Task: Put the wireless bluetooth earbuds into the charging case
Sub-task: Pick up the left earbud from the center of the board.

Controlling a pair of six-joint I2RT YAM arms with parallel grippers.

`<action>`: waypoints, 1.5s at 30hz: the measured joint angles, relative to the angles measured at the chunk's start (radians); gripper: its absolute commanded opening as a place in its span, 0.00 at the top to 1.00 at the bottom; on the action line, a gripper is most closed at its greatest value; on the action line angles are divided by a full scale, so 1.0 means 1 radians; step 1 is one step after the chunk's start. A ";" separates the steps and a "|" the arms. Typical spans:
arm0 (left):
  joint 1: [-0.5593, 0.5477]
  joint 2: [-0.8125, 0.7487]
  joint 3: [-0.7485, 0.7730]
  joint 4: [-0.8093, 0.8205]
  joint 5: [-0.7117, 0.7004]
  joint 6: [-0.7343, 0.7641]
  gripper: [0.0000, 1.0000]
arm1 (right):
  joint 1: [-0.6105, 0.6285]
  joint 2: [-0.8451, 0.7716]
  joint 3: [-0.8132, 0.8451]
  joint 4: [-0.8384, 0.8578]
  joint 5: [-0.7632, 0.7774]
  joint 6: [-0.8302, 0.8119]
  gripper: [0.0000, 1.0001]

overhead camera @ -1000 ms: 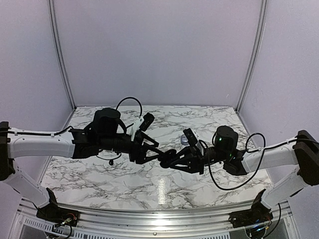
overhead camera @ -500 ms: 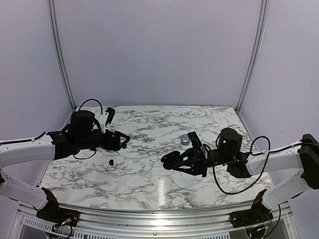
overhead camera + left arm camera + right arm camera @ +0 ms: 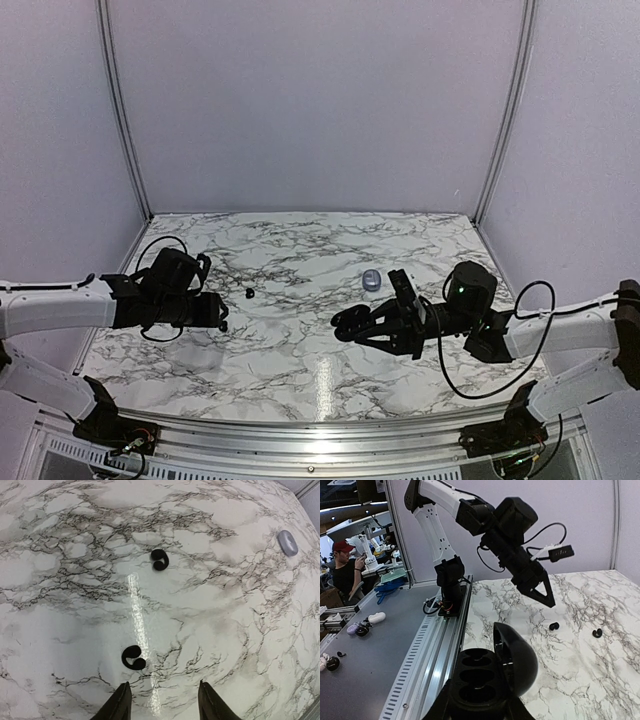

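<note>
- While one black bud (image 3: 133,658) lies on the table (image 3: 75,605) at left, just ahead of the left gripper (image 3: 162,707), the other bud (image 3: 160,560) lies further right.
- Left gripper's jaws are spread, holding nothing.
- Right gripper (image 3: 479,706), right of centre, clamps the black case (image 3: 517,655), lid up, both wells empty.
- Grey case (image 3: 372,281) rests on the table just beyond it.

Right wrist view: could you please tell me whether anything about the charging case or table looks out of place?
Nothing looks damaged or spilled. The black case, gripped by the right gripper, has its lid open and both wells empty; the two black earbuds lie loose and apart on the table, near the open left gripper.
</note>
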 measured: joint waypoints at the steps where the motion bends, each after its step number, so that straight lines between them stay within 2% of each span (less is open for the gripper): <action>1: 0.006 0.000 -0.020 0.004 0.001 -0.024 0.59 | 0.000 -0.016 -0.006 0.000 0.004 -0.009 1.00; 7: 0.065 0.015 -0.112 0.046 0.015 -0.135 0.68 | 0.000 -0.074 -0.027 -0.001 0.034 -0.062 1.00; 14: 0.085 0.070 -0.135 0.159 0.032 -0.198 0.73 | 0.000 -0.113 -0.039 -0.024 0.057 -0.095 1.00; 20: 0.090 0.160 -0.128 0.220 0.035 -0.201 0.75 | 0.000 -0.130 -0.047 -0.044 0.073 -0.103 1.00; 33: 0.090 0.250 -0.088 0.236 0.036 -0.188 0.80 | 0.000 -0.134 -0.050 -0.059 0.080 -0.104 1.00; 45: 0.090 0.284 -0.058 0.256 0.051 -0.164 0.91 | 0.000 -0.122 -0.050 -0.061 0.088 -0.104 1.00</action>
